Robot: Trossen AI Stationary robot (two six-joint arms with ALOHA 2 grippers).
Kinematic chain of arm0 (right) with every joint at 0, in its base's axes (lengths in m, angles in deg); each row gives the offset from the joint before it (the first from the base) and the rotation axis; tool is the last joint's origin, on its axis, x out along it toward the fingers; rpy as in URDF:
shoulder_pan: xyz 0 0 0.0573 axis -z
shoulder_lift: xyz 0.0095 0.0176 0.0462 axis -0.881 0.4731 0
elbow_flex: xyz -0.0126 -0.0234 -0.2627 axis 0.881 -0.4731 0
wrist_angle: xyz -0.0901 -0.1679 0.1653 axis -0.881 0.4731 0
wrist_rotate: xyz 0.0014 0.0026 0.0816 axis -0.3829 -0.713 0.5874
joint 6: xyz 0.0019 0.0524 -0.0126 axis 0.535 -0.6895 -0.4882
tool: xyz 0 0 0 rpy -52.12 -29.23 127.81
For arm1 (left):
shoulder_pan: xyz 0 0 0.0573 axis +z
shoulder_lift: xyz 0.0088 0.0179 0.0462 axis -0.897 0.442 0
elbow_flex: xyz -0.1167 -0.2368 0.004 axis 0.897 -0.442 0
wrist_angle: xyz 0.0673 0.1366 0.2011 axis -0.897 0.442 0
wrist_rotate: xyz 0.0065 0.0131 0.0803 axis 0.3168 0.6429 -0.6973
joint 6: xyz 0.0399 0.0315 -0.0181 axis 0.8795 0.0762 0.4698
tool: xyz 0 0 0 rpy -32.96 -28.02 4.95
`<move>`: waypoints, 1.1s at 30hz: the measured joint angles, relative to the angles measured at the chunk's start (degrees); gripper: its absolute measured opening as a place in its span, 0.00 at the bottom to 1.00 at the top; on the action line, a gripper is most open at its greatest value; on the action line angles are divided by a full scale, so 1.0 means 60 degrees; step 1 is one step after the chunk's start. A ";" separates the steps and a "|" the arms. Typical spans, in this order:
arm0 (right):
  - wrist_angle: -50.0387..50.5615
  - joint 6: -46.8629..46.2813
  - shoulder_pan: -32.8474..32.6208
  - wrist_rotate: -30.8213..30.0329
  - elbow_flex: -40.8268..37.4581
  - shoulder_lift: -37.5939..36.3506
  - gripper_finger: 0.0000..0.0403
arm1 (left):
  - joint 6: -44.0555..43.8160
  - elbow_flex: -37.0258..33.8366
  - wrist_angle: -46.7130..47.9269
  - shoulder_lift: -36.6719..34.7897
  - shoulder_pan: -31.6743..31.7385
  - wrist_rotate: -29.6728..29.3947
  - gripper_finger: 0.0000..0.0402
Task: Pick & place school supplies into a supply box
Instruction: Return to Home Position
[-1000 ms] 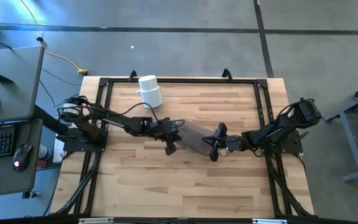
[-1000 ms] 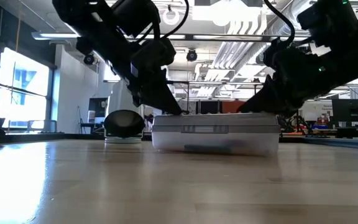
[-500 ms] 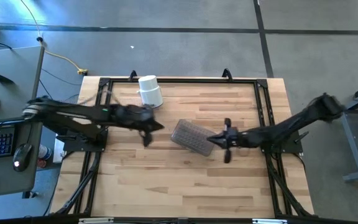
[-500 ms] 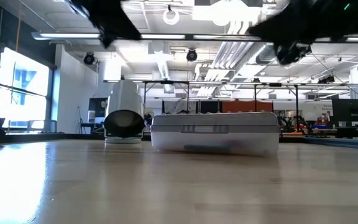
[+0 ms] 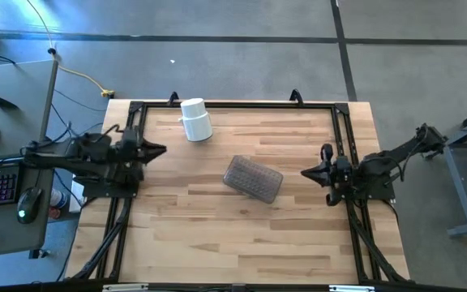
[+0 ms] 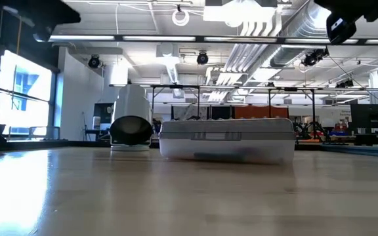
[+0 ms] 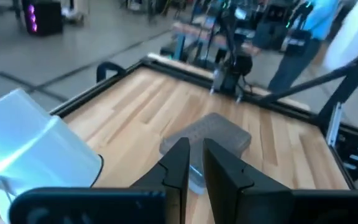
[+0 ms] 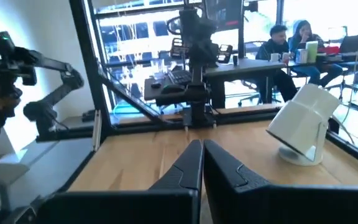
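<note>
The supply box [image 5: 252, 178] lies closed at the table's middle, flat on its base, its dark textured panel facing up. In the low view, the supply box [image 6: 226, 139] shows a clear wall with a dim dark shape behind it. No other school supplies show. My left gripper [image 5: 159, 149] is part open and hovers near the table's left edge, well left of the box; its wrist view looks past the left gripper [image 7: 196, 149] to the supply box [image 7: 213, 134]. My right gripper [image 5: 305, 172] is shut near the right edge, right of the box, and shows as the right gripper [image 8: 202, 149] in its own view.
A white lamp-like cylinder stands tilted on its round base near the far edge, left of the middle, and shows as the white cylinder [image 6: 131, 128] in the low view. A black frame [image 5: 217, 105] runs round the tabletop. People sit at a desk beyond the table.
Both arms have drawn back from the box and risen: the left gripper toward the table's left edge, the right gripper toward the right edge. The box has stayed where it was, closed.
</note>
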 joint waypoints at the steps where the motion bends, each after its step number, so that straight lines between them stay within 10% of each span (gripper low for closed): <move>1: 0.0042 -0.0038 0.0004 0.0024 -0.0101 -0.0138 0.00 | 0.0093 -0.0446 -0.0152 -0.0528 -0.0060 -0.0030 0.21; 6: -0.0602 -0.0021 0.0011 0.0800 -0.1083 -0.0599 0.00 | 0.1143 -0.2608 -0.1305 -0.2824 -0.0124 0.0184 0.20; 13: -0.1188 0.0255 0.0014 0.0728 -0.1741 -0.1821 0.00 | 0.2665 -0.3606 -0.3326 -0.2412 -0.0120 0.1888 0.14; 27: -0.1017 0.0133 0.0011 0.0826 -0.2246 -0.3021 0.00 | 0.2881 -0.5095 -0.5416 -0.2663 -0.0117 0.1678 0.09; 33: -0.1686 -0.0104 0.0011 0.0519 -0.2738 -0.2999 0.00 | 0.3179 -0.5614 -0.5622 -0.2623 -0.0117 0.0100 0.15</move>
